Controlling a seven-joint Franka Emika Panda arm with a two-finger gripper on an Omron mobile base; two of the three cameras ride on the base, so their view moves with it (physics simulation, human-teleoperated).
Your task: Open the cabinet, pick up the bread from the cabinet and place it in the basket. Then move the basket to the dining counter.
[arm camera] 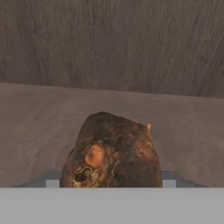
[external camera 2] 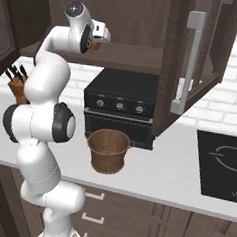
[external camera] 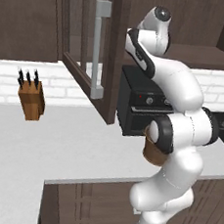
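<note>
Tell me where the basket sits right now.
The basket stands on the white counter directly in front of the black oven, below the open cabinet door; in the left base view the arm half hides it.

The bread (arm camera: 113,151) is mottled dark brown with orange patches. The basket (external camera 2: 107,151) is woven brown, the cabinet (external camera 2: 194,60) dark brown wood with grey handles. The oven (external camera 2: 122,107) is black, the tabletop (external camera: 41,145) white.
</note>
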